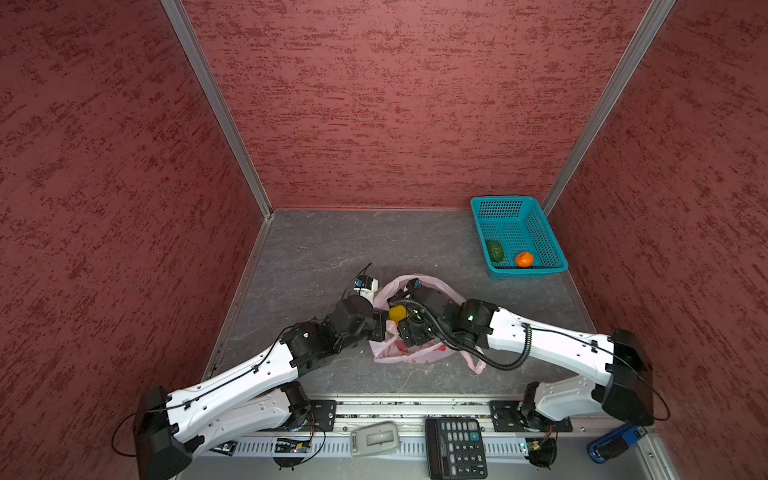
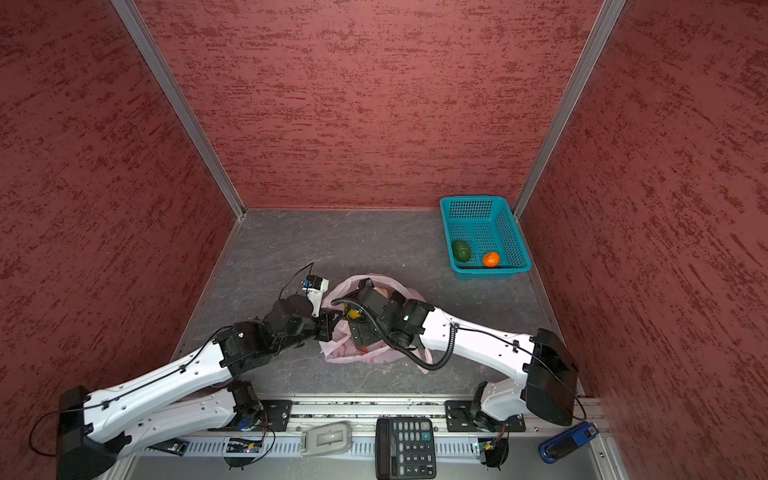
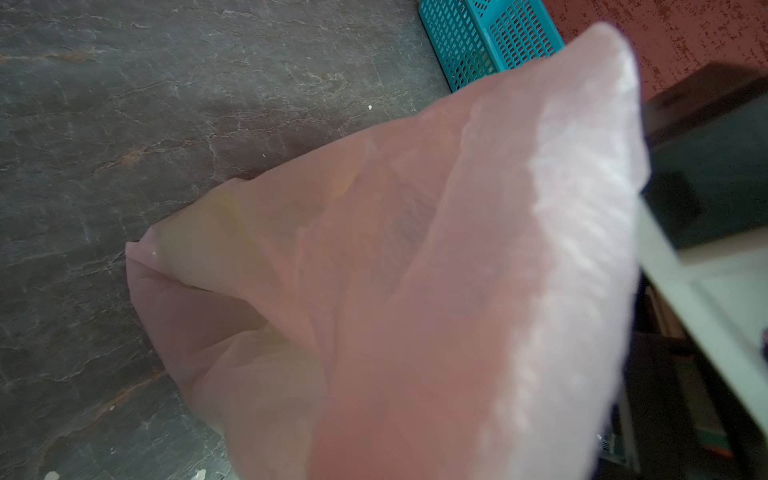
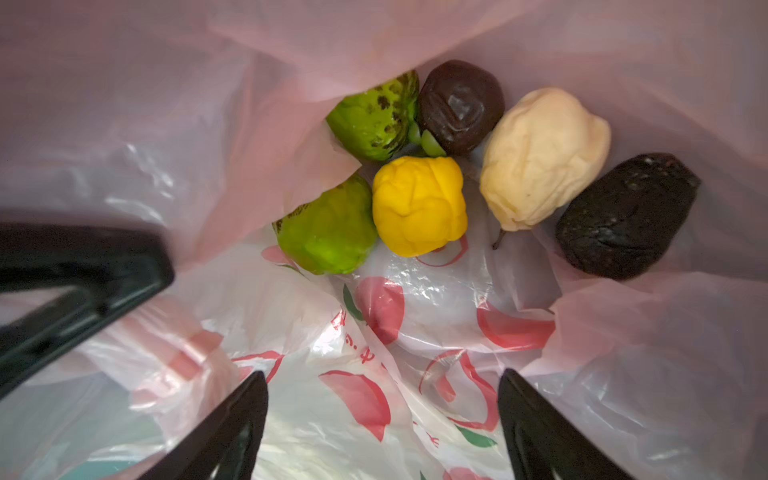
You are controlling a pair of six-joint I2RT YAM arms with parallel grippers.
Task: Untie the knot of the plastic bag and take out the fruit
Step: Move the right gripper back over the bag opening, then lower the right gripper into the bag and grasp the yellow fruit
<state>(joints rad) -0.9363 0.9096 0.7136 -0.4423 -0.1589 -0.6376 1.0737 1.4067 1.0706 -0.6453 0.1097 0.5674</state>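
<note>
Lying on the counter (image 1: 332, 249) in both top views, one plastic bag (image 1: 415, 353) sits between the two arms, mouth open. The left fingers (image 1: 380, 326) are pressed together on the bag's left edge. The right arm (image 1: 540, 336) covers most of the opening, with one yellow fruit (image 1: 397, 312) showing beside it. One teal basket (image 1: 548, 241) stands well apart in the far right corner, holding two pieces: a dark green fruit (image 1: 495, 251) and an orange fruit (image 1: 524, 259). Open counter lies between basket and bag.

In the left wrist view, lifted pink film fills most of the frame and hides the fingers; bare counter runs beyond it to the basket.

In the right wrist view, the right fingers (image 4: 232, 428) stand spread, holding nothing, inside the bag above six pieces: two bright green fruit (image 4: 328, 228), the yellow one, one cream fruit (image 4: 540, 158), two dark brown fruit (image 4: 461, 104). A fold of film overlaps both green ones.
</note>
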